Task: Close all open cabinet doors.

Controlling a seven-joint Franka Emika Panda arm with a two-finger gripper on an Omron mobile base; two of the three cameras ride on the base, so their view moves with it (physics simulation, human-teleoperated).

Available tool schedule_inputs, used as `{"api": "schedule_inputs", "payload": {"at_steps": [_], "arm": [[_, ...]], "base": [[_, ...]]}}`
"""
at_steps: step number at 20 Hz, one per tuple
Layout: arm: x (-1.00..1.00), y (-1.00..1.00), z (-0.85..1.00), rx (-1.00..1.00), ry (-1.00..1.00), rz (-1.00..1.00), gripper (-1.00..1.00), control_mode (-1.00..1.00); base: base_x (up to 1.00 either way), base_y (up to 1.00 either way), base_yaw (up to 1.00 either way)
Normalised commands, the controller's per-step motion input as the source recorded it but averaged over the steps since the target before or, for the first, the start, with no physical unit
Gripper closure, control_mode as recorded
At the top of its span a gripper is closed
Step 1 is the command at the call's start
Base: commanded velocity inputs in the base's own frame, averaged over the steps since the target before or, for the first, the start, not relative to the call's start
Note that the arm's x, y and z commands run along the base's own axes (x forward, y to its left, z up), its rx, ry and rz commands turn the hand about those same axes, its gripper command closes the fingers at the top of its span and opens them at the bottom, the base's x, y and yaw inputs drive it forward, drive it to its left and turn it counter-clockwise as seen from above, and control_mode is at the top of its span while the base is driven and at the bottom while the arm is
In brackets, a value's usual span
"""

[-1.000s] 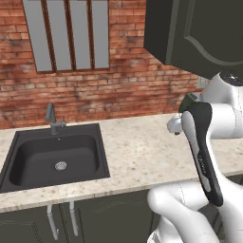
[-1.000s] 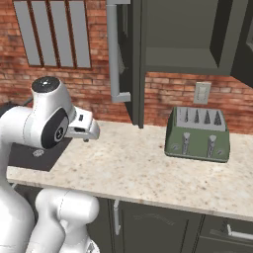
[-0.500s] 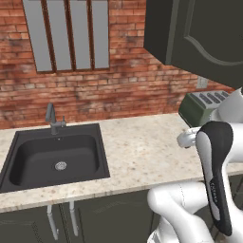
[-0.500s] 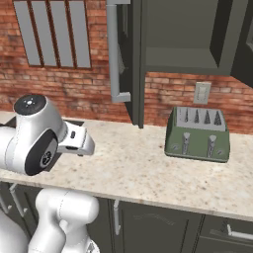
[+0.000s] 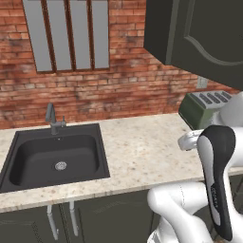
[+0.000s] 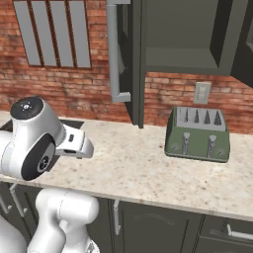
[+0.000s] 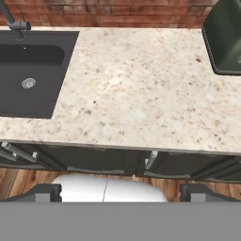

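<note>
My arm has folded lower over the speckled beige stone counter (image 6: 148, 173). My hand (image 7: 120, 193) sits apart-fingered, gripping nothing, aimed down. Tall dark grey-green cabinet door (image 6: 129, 59) with grey bar handle hangs open above, untouched; closing not begun.

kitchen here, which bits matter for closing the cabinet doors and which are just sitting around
Part of the job:
- open dark grey-green wall-cabinet door with long grey bar handle, swung out over the counter
- second open dark wall-cabinet door, at the right edge
- two-finger gripper, empty, aimed down at the counter

Just lying about:
- green four-slot toaster
- black sink
- grey faucet
- speckled beige counter
</note>
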Motion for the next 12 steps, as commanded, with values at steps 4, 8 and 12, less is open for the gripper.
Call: {"api": "schedule_inputs", "payload": {"at_steps": [4,8,12], "arm": [[-0.44,-0.01,0.00,0.00,0.00,0.00,-1.00,-1.00],[-0.65,-0.10,0.00,0.00,0.00,0.00,-1.00,-1.00],[-0.57,-0.08,0.00,0.00,0.00,0.00,-1.00,-1.00]], "base": [[0.00,0.00,0.00],[0.00,0.00,0.00],[0.00,0.00,0.00]]}}
